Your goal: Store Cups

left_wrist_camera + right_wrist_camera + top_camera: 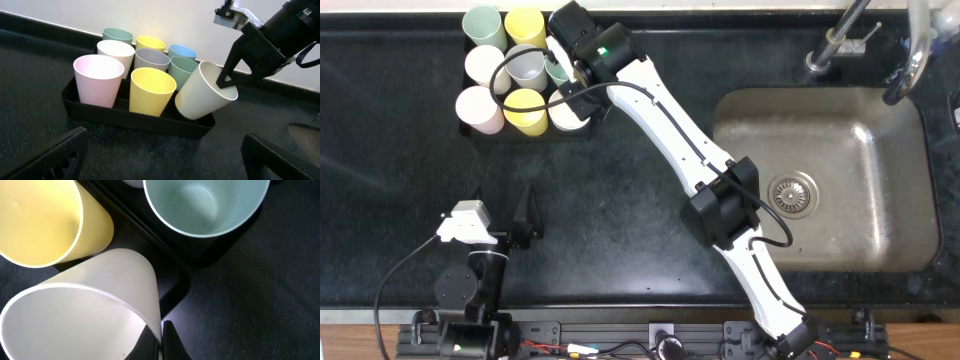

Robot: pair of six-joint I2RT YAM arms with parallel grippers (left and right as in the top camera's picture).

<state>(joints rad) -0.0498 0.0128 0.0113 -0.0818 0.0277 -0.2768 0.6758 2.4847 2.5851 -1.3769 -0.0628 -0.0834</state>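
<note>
A dark, speckled worktop (620, 230) runs across the whole scene, with a stainless steel sink (880, 240) sunk into its right part and a round drain strainer (792, 193) in the basin floor. A chrome faucet (840, 35) stands at the sink's far edge, near a second curved chrome fitting (915, 50). A pale wall (100, 15) rises behind the worktop, and a wooden strip (350, 340) borders its near edge.

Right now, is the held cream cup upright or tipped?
Tipped: the cream cup leans over the tray corner, its rim pinched by the right gripper.
</note>
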